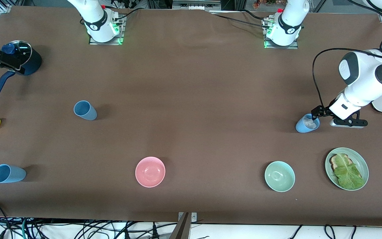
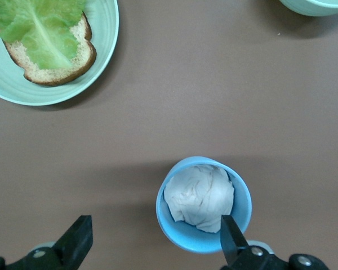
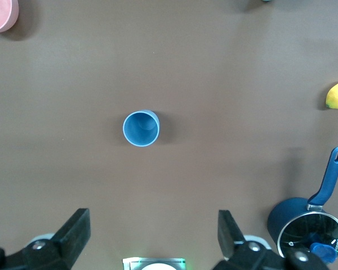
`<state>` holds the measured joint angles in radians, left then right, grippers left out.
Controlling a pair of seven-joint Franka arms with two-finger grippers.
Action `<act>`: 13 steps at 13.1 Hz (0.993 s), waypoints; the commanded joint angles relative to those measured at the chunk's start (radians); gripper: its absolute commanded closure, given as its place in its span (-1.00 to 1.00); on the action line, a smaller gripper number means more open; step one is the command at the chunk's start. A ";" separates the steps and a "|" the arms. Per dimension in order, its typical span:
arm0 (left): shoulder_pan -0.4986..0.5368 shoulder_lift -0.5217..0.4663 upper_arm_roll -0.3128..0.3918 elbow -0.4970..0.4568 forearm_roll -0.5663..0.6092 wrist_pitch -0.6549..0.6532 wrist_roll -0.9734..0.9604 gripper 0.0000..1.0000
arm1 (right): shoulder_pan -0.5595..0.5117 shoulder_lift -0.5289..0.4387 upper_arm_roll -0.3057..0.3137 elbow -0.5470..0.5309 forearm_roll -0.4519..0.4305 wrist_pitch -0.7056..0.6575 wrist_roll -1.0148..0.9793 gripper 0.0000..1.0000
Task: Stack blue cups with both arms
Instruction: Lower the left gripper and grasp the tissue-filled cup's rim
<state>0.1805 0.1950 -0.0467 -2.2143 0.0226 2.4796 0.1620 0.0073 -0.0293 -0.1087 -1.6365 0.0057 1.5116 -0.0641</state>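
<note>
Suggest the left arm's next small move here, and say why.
Probably shift sideways to centre, then lower: the open left gripper hangs off-centre by the blue cup, one finger over its rim. White crumpled stuffing fills it, so nesting looks awkward.

Left pincer [image 2: 152,242], wide open, low at the tissue-stuffed cup [image 1: 307,123]; one finger [image 2: 232,239] over its rim. Bare desk [image 1: 194,109] between that cup and the plate [image 1: 363,162]. Right pincer [image 3: 152,236] high; open desk surrounds the cup [image 3: 141,128] below.
</note>
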 commanded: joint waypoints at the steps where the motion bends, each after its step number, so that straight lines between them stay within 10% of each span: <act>1: 0.011 0.030 -0.001 -0.007 0.007 0.056 0.016 -1.00 | 0.002 -0.006 -0.002 0.003 -0.001 -0.010 0.001 -1.00; 11: 0.010 0.144 -0.001 -0.005 0.007 0.235 0.018 -1.00 | 0.002 -0.006 -0.003 0.003 -0.001 -0.011 0.001 -1.00; 13: 0.010 0.149 -0.001 -0.005 0.007 0.245 0.025 -0.47 | 0.002 -0.006 -0.003 0.003 -0.001 -0.011 0.001 -1.00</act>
<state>0.1836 0.3381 -0.0439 -2.2184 0.0226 2.7004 0.1630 0.0073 -0.0293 -0.1094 -1.6365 0.0057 1.5106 -0.0641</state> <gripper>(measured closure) 0.026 0.000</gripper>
